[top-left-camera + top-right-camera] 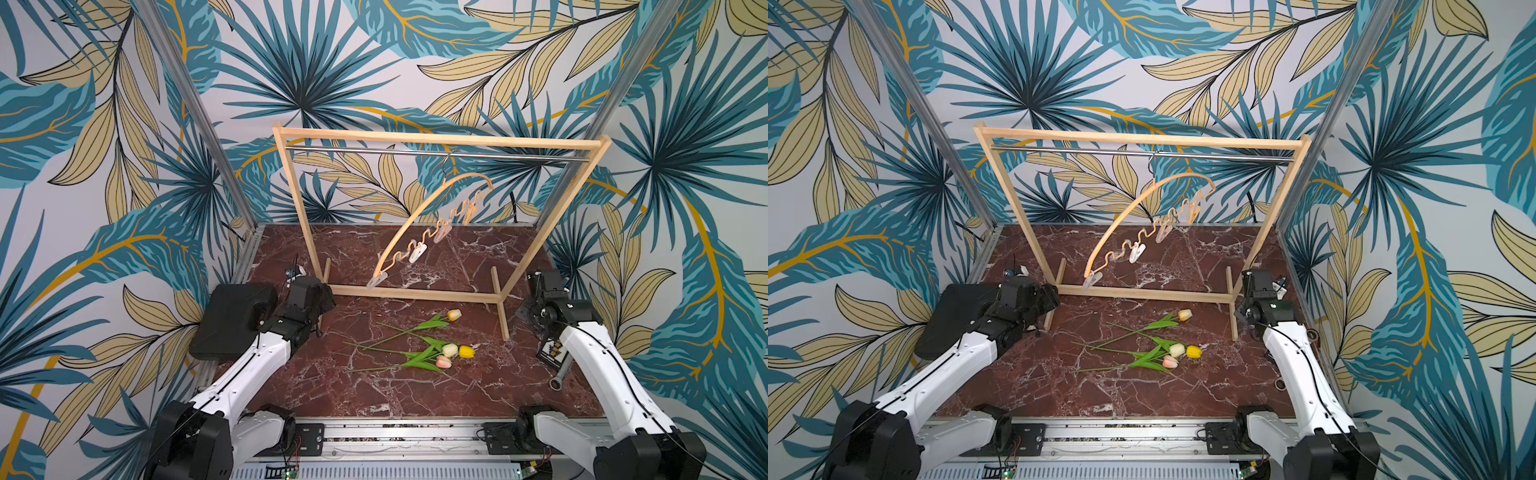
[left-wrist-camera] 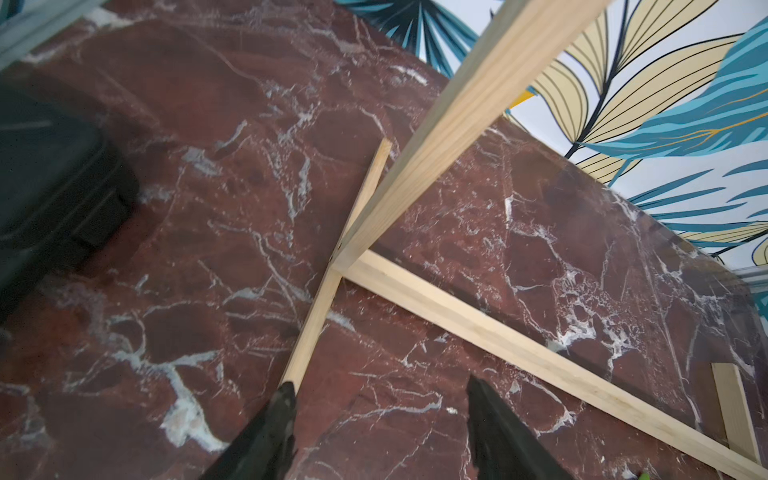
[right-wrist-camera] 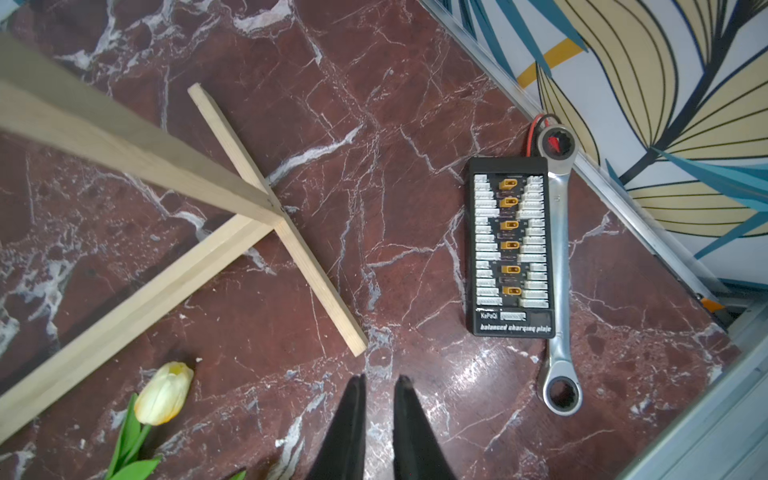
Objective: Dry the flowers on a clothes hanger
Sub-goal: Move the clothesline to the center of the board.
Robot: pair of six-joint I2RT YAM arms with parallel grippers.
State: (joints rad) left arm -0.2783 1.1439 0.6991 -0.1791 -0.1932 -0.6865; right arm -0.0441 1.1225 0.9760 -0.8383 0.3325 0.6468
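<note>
The flowers (image 1: 419, 353), several tulips with green stems, lie on the red marble table in both top views; the heads are yellow-orange (image 1: 454, 314), cream (image 1: 1177, 350), yellow (image 1: 466, 352) and pink (image 1: 444, 362). The clothes hanger (image 1: 409, 222) hangs tilted from the rack's metal rod, with pale clothespins along its wavy bar. My left gripper (image 2: 380, 382) is open over bare marble by the rack's left foot. My right gripper (image 3: 382, 377) is all but shut, with a thin gap and nothing in it, beside the rack's right foot. One tulip head (image 3: 164, 392) lies close by it.
The wooden rack (image 1: 440, 139) stands across the table's far half, its feet (image 2: 316, 316) (image 3: 291, 237) near each gripper. A black case (image 1: 232, 318) sits at the left edge. A charging plate (image 3: 511, 245) and a wrench (image 3: 559, 266) lie by the right wall.
</note>
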